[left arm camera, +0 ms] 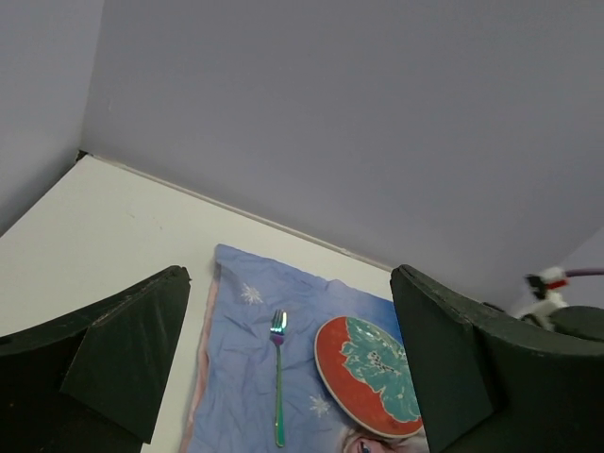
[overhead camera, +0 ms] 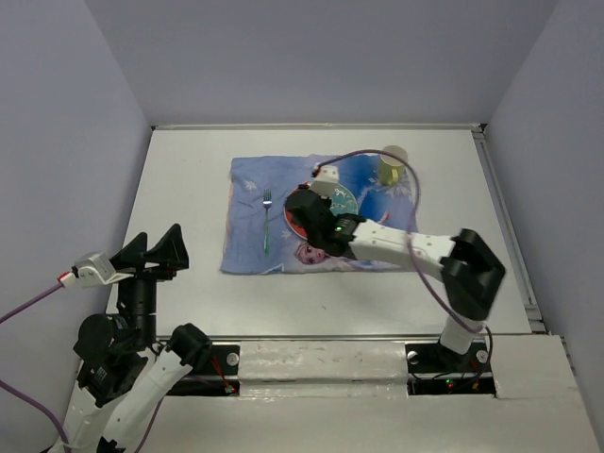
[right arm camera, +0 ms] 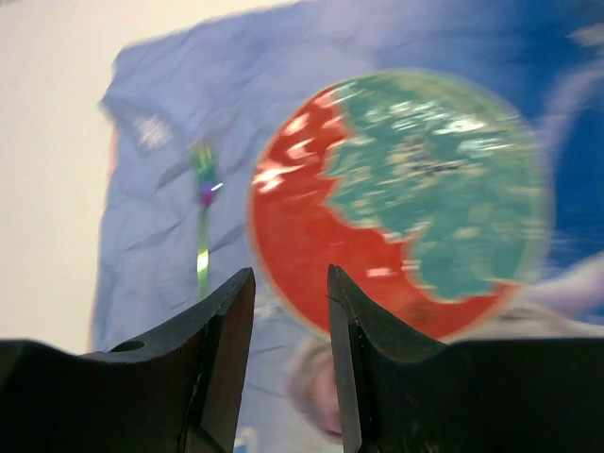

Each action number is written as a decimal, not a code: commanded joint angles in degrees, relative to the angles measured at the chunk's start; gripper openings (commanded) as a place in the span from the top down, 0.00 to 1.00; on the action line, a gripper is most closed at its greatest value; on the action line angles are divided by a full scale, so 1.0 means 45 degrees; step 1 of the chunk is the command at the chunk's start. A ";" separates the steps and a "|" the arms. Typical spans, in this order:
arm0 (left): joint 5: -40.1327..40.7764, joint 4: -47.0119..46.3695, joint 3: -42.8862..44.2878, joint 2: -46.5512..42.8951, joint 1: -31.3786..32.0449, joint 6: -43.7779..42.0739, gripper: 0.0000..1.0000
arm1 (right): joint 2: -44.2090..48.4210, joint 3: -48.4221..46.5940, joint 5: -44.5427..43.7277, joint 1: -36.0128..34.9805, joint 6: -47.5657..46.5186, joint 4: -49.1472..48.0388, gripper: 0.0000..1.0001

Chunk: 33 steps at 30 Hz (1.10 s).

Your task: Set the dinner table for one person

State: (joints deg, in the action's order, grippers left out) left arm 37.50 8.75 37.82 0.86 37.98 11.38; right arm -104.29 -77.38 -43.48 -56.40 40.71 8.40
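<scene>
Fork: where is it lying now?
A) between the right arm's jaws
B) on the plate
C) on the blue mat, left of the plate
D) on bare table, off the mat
C: the fork lies flat on the blue mat, left of the red-and-green plate and clear of its rim.

Plate (right arm camera: 406, 189) blurred — its near rim hidden behind the right hand (right arm camera: 289, 276).

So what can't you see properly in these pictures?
- Top view: most of the plate is hidden under the right arm.
- Right wrist view: the plate and fork are blurry, so their patterns are unreadable.
- Top view: the cup is too small to see inside.
- Left wrist view: the mat is cut off by the bottom edge.
</scene>
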 commanded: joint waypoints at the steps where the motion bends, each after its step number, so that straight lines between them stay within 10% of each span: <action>1: -0.0305 -0.0773 -0.0183 -0.1226 0.0251 -0.0165 0.01 | 0.3812 0.3439 -0.1624 0.1768 0.0696 0.0725 0.58; 11: -0.0364 -0.0734 -0.0163 -0.2008 0.0896 -0.0165 0.01 | 1.3251 0.8758 -0.0104 0.8193 0.1483 0.4752 0.58; 18: -0.0305 -0.0676 -0.0143 -0.2398 0.1267 -0.0145 0.01 | 1.2200 0.8877 0.1187 1.0930 0.2359 0.7252 0.49; 33: -0.0227 -0.0559 -0.0027 -0.2672 0.2048 -0.0029 0.01 | 0.8689 0.8720 0.6457 1.6085 -0.0626 0.5713 0.36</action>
State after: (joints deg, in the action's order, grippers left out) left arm 36.07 8.40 37.19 0.60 46.30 11.40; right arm -59.92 -37.23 -23.94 11.66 42.98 37.67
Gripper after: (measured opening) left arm 0.990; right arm 0.636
